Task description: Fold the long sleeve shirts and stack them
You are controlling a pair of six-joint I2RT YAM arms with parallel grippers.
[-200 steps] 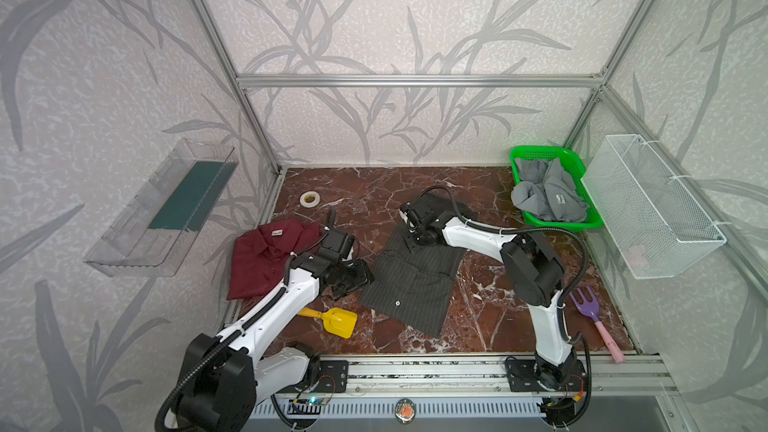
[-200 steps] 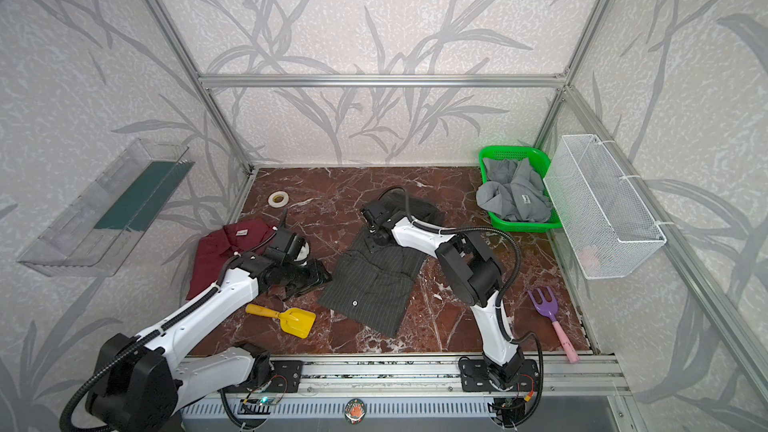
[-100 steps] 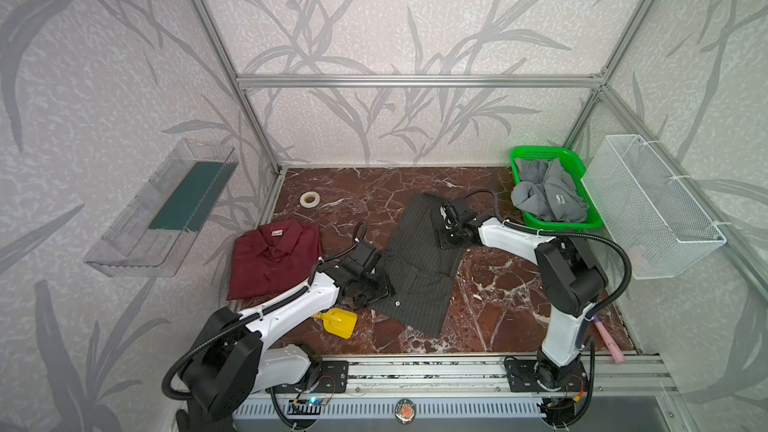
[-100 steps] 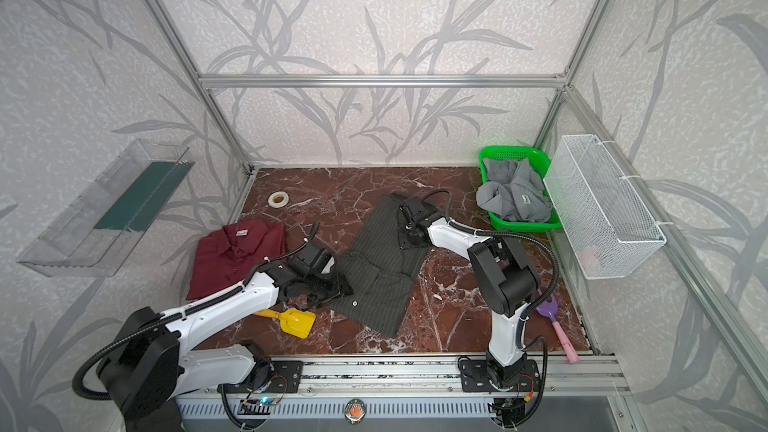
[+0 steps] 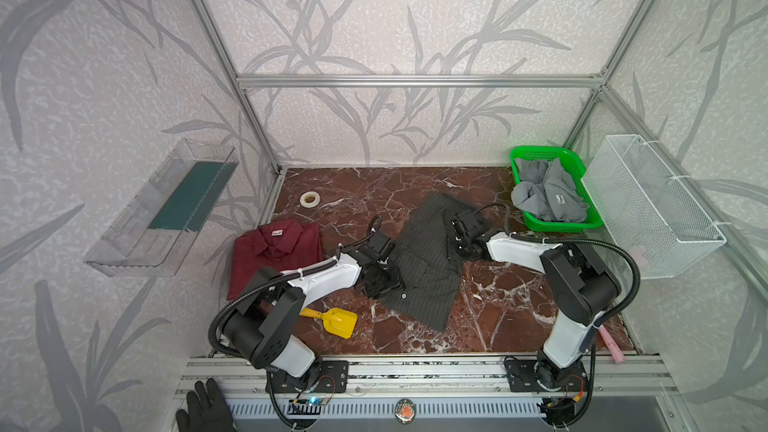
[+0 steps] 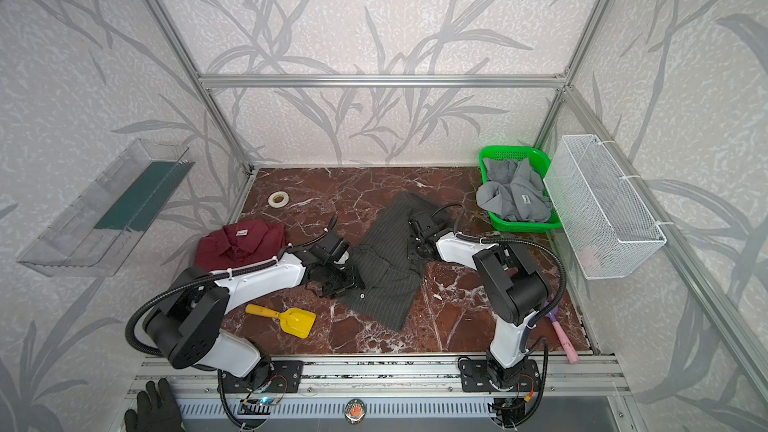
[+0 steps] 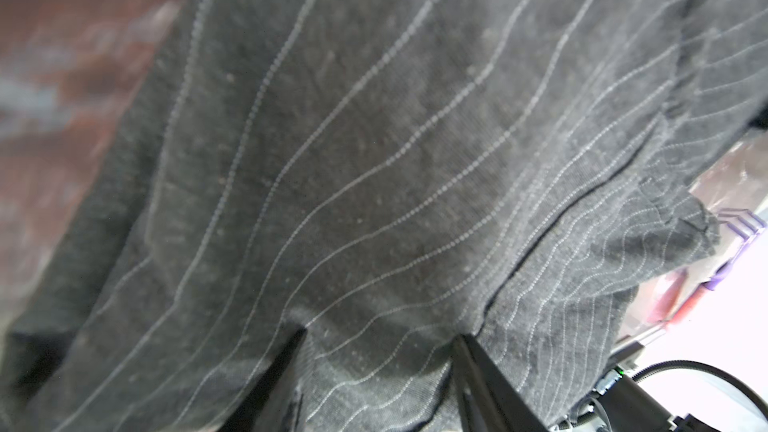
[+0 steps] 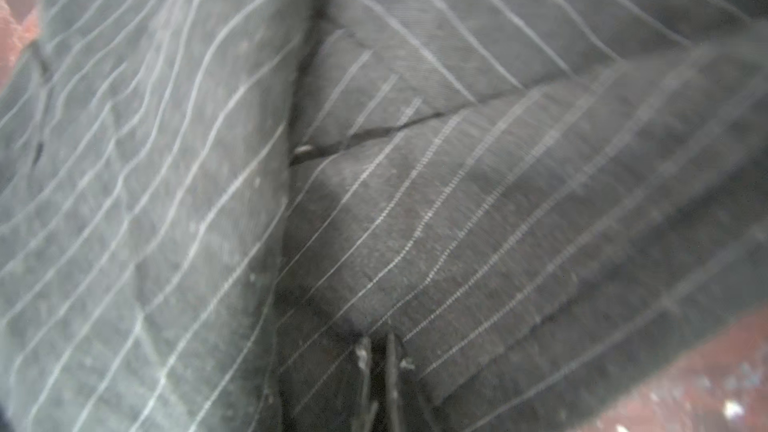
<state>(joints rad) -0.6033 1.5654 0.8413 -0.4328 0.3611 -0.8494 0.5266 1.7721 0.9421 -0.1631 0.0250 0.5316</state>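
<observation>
Right tool (image 8: pixel 377 342) pinches pinstriped shirt (image 8: pixel 457 222); left tool (image 7: pixel 380 334) half-open, touching it.

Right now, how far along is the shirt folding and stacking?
Done: maroon shirt lies folded. In hand: pinstriped shirt, part-folded; right gripper has jaws pinched on it, left gripper has jaws open over it. Remaining: grey shirt crumpled in green basket; nothing stacked.

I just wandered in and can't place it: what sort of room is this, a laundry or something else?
Probably a robot test booth, not a laundry. An aluminium frame holds wallpapered panels. The left arm and right arm are bolted to a front rail, and a pinstriped shirt lies between them.
</observation>
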